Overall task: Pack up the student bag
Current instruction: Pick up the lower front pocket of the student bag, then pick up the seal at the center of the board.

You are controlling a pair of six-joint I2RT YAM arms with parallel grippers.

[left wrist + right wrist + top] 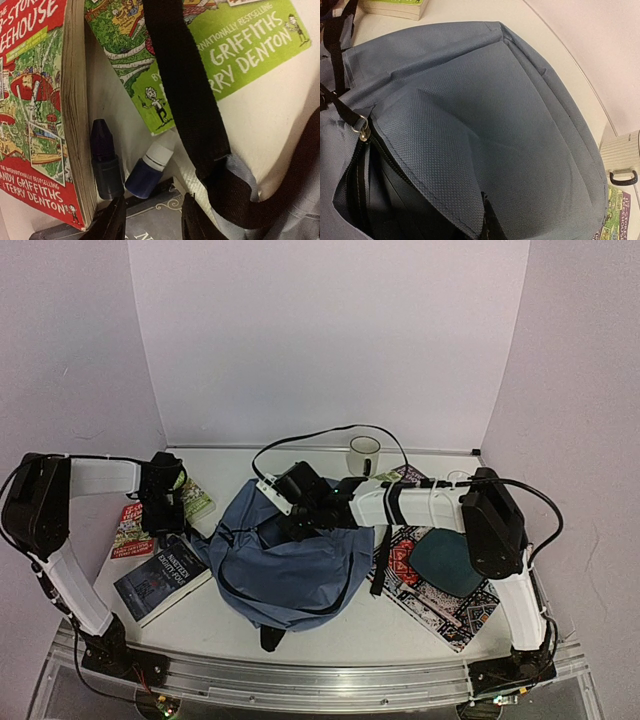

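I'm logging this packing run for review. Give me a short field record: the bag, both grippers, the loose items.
bag: student bag, slate-blue, mid-table, main zip open
left gripper: left gripper open, above a dark-capped bottle and a white-collared bottle
right gripper: right gripper at the bag's opening; whether it grips cannot be told
books: red Treehouse book, green Griffiths-Denton book, Nineteen Eighty-Four, all left of the bag
other: mug at the back; patterned mat right of the bag

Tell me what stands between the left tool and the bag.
Nothing visible does. The left tool is open just short of two bottles; the bag's strap lies bare beside them, across a green book.
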